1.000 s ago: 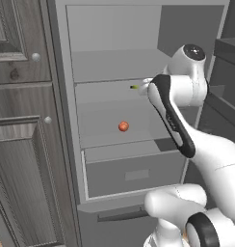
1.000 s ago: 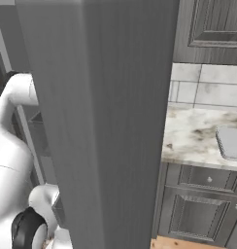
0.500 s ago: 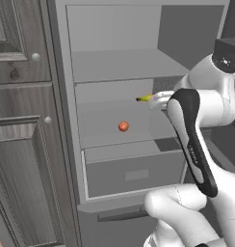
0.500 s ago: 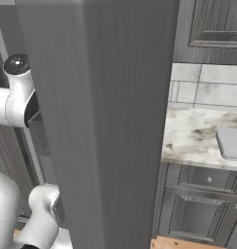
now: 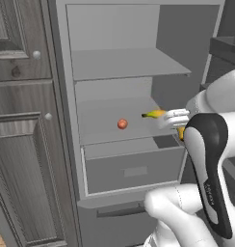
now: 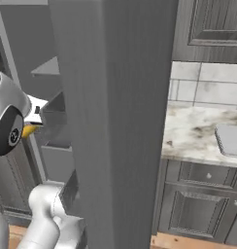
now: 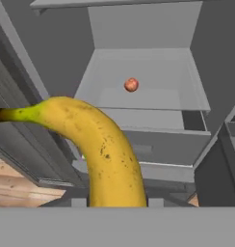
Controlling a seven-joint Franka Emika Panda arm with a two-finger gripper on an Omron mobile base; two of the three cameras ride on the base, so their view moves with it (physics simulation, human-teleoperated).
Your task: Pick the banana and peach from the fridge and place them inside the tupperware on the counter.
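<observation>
With your tool (image 5: pixel 173 118) clamped on the curved yellow banana (image 7: pixel 97 144) just outside the grey fridge (image 5: pixel 138 62), carry it level to the light-grey tupperware tray (image 6: pixel 231 138) on the marbled desk (image 6: pixel 193 133).

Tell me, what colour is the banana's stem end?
Greenish-yellow with a dark tip; the banana shows best in the hand view.

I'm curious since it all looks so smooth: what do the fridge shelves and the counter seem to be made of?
The fridge shelves look like plain matte grey plastic or painted metal, flat and without grain or gloss. The counter looks like polished marble-type stone, judging by its white surface with cloudy grey veining.
</observation>
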